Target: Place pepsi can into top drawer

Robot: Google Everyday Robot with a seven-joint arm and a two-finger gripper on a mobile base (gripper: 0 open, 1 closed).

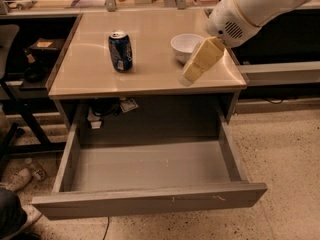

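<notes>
The pepsi can (pixel 121 51), dark blue with a silver top, stands upright on the beige tabletop (pixel 90 74), left of centre. The top drawer (pixel 145 166) is pulled wide open below the table, its grey bottom bare and its front panel scuffed. My gripper (pixel 192 70) hangs from the white arm that comes in from the upper right. It is above the tabletop's right front part, just in front of the white bowl, and about a bowl's width to the right of the can. It holds nothing that I can see.
A white bowl (pixel 186 46) sits on the table right of the can, partly behind the gripper. Cables and small items hang under the tabletop at the drawer's back left. A dark chair and a shelf stand at the left. The floor is speckled.
</notes>
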